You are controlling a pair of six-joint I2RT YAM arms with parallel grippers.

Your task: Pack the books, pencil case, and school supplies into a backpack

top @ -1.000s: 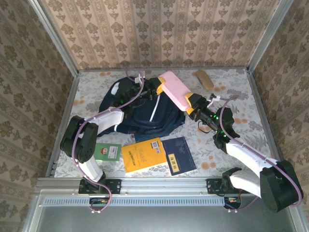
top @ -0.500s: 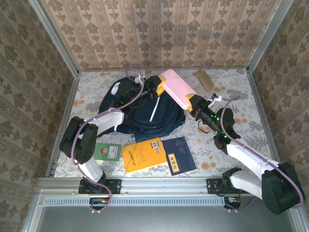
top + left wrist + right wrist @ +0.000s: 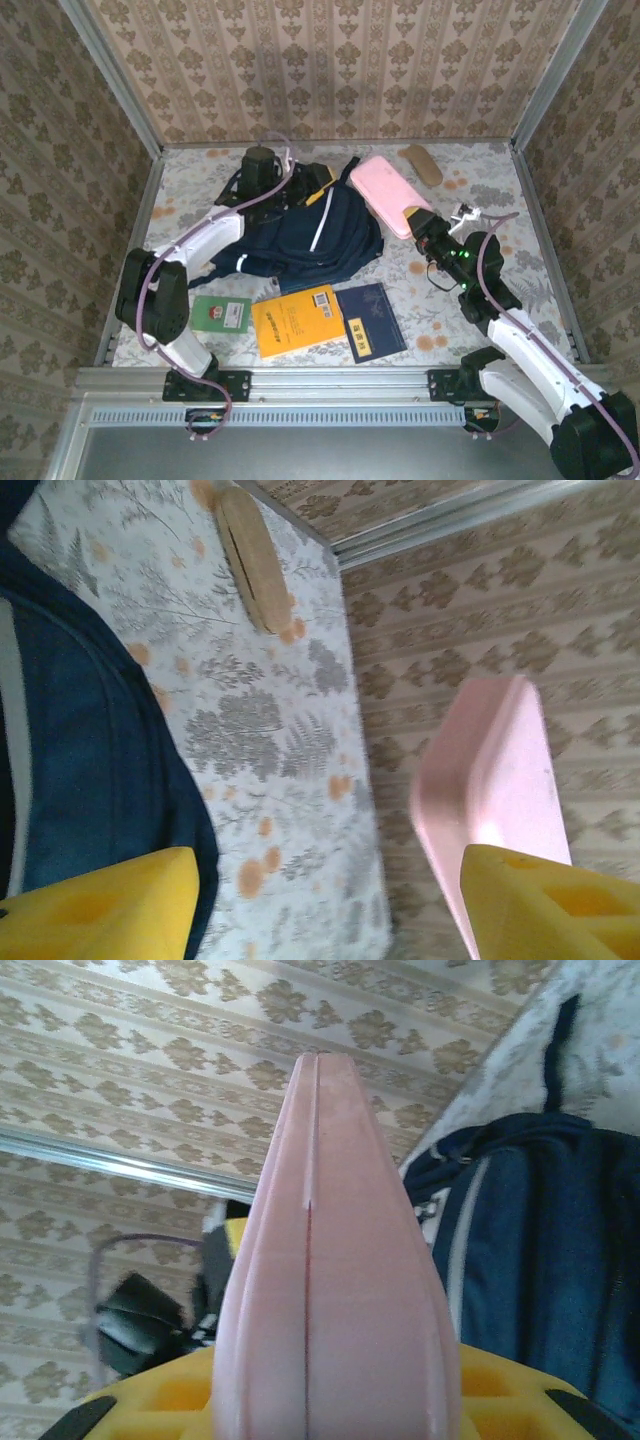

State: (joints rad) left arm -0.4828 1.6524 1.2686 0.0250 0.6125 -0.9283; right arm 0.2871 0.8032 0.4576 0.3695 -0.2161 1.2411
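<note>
Patterned wallpaper rises behind a floral-print surface (image 3: pixel 520 220) on which the navy backpack (image 3: pixel 300 240) lies. Just right of the backpack, the right end effector (image 3: pixel 420 222) clamps one end of the pink pencil case (image 3: pixel 385 192), held up at a tilt with its far end near the backpack's top. At the backpack's far edge, the left end effector (image 3: pixel 318 187) hangs with its yellow fingers (image 3: pixel 100 905) spread wide, gripping nothing. In front of the backpack lie a green-and-white book (image 3: pixel 222 313), an orange-yellow book (image 3: pixel 298 322) and a navy book (image 3: pixel 370 320). A tan oblong thing (image 3: pixel 422 163) rests beyond the backpack, to its right.
</note>
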